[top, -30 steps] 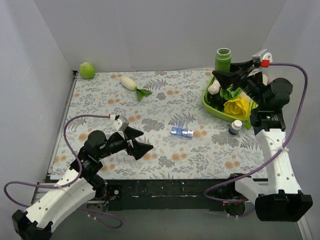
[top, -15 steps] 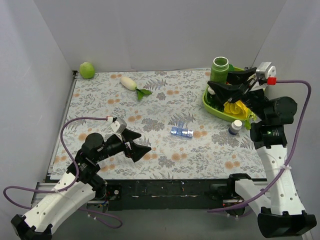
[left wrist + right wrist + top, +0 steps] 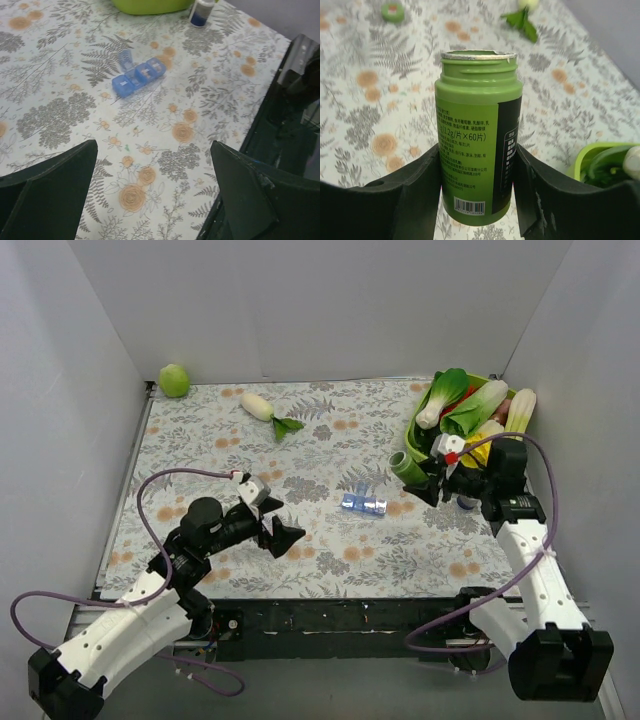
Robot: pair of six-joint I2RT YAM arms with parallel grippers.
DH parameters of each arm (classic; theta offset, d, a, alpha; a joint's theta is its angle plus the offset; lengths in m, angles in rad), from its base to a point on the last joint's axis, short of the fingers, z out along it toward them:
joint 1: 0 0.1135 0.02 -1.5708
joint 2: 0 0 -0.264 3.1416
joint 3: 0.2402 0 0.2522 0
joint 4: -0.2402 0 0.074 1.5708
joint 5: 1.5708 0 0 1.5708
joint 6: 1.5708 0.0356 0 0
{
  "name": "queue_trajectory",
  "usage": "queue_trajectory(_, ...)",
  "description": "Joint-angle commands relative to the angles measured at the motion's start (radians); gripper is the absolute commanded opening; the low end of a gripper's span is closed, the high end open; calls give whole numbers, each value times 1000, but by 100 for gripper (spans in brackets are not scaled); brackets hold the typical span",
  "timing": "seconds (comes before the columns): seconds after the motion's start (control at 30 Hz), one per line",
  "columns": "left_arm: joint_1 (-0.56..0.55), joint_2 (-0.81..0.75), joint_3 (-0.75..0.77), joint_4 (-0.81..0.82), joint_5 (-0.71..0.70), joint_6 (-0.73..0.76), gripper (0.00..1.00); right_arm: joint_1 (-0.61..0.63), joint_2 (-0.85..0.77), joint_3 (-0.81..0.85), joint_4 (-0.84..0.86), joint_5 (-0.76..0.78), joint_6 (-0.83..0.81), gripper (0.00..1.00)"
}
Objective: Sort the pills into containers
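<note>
Floral cloth (image 3: 200, 440) — green fruit (image 3: 174, 380) at its far-left corner, white radish (image 3: 258, 406) nearby — bok choy (image 3: 478, 405) in a lime tray (image 3: 150, 6).

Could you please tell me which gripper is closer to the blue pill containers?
Right. The right gripper, shut on the green bottle, is just right of the containers; the open left gripper sits farther off, near-left of them.

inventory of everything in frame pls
containers: 1 strip, translucent blue, mid-table
green bottle: 1, green, uncapped, in right gripper
ring: 1, green, on the cloth
small bottle: 1, white, blue label, beside tray
tray: 1, lime, back right
vegetables: several, green and white, in tray
radish: 1, white, green leaves, back centre
round fruit: 1, green, back left
left gripper: open, empty
right gripper: shut on the bottle
</note>
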Motion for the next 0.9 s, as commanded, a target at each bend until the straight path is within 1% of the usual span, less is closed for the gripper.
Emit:
queue_trajectory(0.0,-4,84,-8,31,-191,77,98,42,120,39,-352,86,-485,1)
queue_trajectory(0.03,-4,101,-2,29,-197,84,98,83,148,49,-373,118,-505,1)
queue_trajectory(0.07,-4,111,2,29,-198,101,98,108,195,59,-410,187,-528,1)
queue_trajectory(0.1,-4,125,4,29,-202,107,98,128,217,81,-427,207,-545,1)
queue_trajectory(0.13,-2,127,4,32,-207,107,98,169,234,85,-426,230,-544,1)
queue_trajectory(0.17,-2,124,-1,35,-213,110,98,194,266,90,-418,291,-537,1)
queue_trajectory(0.23,-2,104,-4,37,-242,113,98,241,303,122,-424,336,-528,1)
queue_trajectory(0.27,-2,90,-13,35,-254,116,98,252,344,134,-427,374,-521,1)
queue_trajectory(0.37,-2,43,-31,48,-291,133,98,289,424,199,-461,422,-492,1)
queue_trajectory(0.47,-2,15,-33,43,-317,141,98,335,475,237,-475,483,-464,1)
queue_trajectory(0.67,-4,-7,-41,45,-348,153,98,386,545,289,-489,559,-413,1)
queue_trajectory(0.87,-2,-24,-48,51,-348,155,98,404,590,314,-505,617,-398,1)
